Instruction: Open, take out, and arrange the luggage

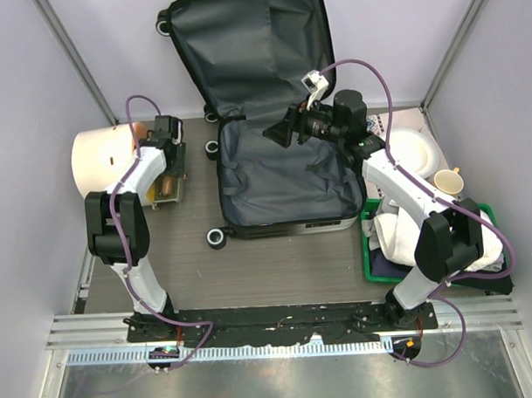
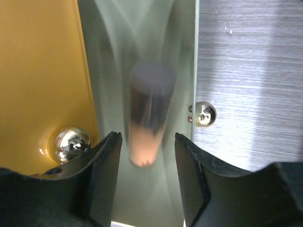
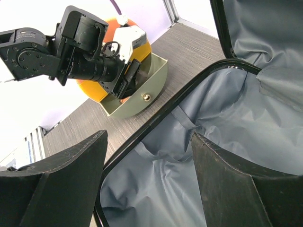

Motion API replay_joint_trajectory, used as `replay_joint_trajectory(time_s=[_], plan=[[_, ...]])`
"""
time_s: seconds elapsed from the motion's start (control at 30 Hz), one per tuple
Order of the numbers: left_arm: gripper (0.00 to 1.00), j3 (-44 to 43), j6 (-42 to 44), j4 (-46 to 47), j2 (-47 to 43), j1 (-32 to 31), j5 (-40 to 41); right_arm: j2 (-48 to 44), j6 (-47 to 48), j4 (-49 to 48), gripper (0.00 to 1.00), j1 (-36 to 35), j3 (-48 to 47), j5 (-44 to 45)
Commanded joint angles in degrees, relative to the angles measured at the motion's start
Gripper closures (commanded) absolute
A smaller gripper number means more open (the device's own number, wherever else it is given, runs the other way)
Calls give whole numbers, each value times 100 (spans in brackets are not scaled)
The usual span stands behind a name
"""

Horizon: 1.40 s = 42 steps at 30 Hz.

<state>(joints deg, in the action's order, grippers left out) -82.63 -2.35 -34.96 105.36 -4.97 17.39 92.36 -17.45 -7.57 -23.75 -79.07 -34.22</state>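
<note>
The right gripper point(image 1: 274, 131), jaws spread and empty, was the nearer one, with the open luggage point(image 1: 274, 186) directly beneath it.

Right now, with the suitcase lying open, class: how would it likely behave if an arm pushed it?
The suitcase would probably slide, not roll: its wheels point sideways at the left edge. The shell looks rigid, so it should move as one piece, though the open lid may swing. The wrinkled lining seems floppy and would likely bunch if gripped.
</note>
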Motion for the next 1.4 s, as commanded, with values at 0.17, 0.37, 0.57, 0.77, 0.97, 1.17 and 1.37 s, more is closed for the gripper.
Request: replay_joint_trajectory(time_s=[0.17, 0.37, 0.57, 0.77, 0.97, 1.17, 1.37], plan=[[41, -473, 33, -37, -270, 23, -42, -139, 58, -165, 23, 37, -179, -6], [55, -220, 365, 331, -1034, -311, -693, -60, -4, -227, 23, 37, -197, -67], [72, -463, 622, 227, -844, -654, -930, -16, -57, -262, 23, 37, -197, -85], [78, -1149, 393, -248, -34, -751, -729, -60, -13, -253, 23, 37, -162, -32], [81, -1352, 261, -222, 616, -768, -184, -104, 101, -183, 23, 37, -144, 47], [85, -1308, 296, -292, 925, -672, 669, -139, 128, -130, 23, 37, -91, 73], [84, -1019, 603, -152, 644, -540, 1038, -121, 111, -200, 23, 46, -56, 91]])
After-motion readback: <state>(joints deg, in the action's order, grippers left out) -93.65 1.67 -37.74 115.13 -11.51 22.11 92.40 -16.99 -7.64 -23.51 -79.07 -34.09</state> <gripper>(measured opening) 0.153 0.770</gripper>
